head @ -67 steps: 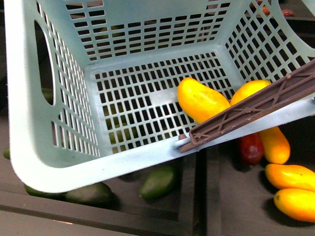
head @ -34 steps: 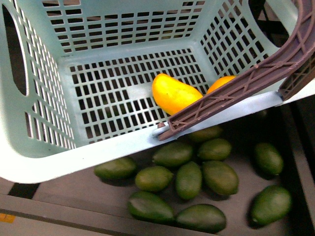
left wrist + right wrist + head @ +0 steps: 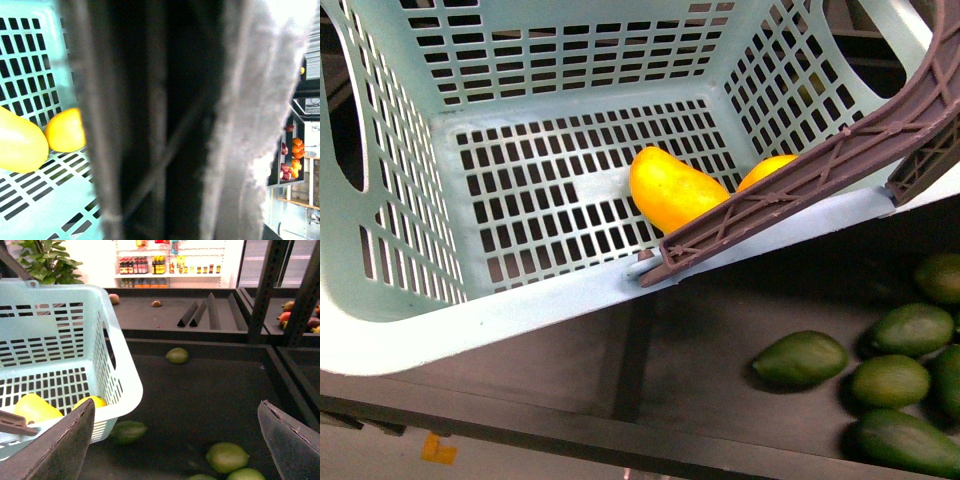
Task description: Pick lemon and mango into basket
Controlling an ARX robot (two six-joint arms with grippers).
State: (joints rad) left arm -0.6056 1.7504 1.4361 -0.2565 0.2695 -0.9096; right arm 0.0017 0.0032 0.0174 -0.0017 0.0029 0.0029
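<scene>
The aqua basket (image 3: 470, 330) fills the front view, lifted over the dark shelf. On its slotted floor lies the long yellow mango (image 3: 672, 188), and beside it the smaller lemon (image 3: 767, 170) peeks out behind the brown handle (image 3: 800, 185). The left wrist view is mostly blurred dark handle (image 3: 165, 120), on which my left gripper is shut; mango (image 3: 17, 145) and lemon (image 3: 65, 131) show on the basket floor. My right gripper (image 3: 177, 440) hangs open beside the basket (image 3: 117, 365), with the mango (image 3: 32, 407) and lemon (image 3: 92, 401) visible inside it.
Dark green oval fruits (image 3: 802, 358) lie on the black shelf at the lower right, and more green fruits (image 3: 227, 456) sit below the right gripper. A raised divider (image 3: 630, 355) runs across the shelf. Further shelves with red and orange produce (image 3: 292, 157) stand behind.
The basket with both fruits has been carried sideways along the shelf; the green fruits that lay under its front edge now appear at the lower right.
</scene>
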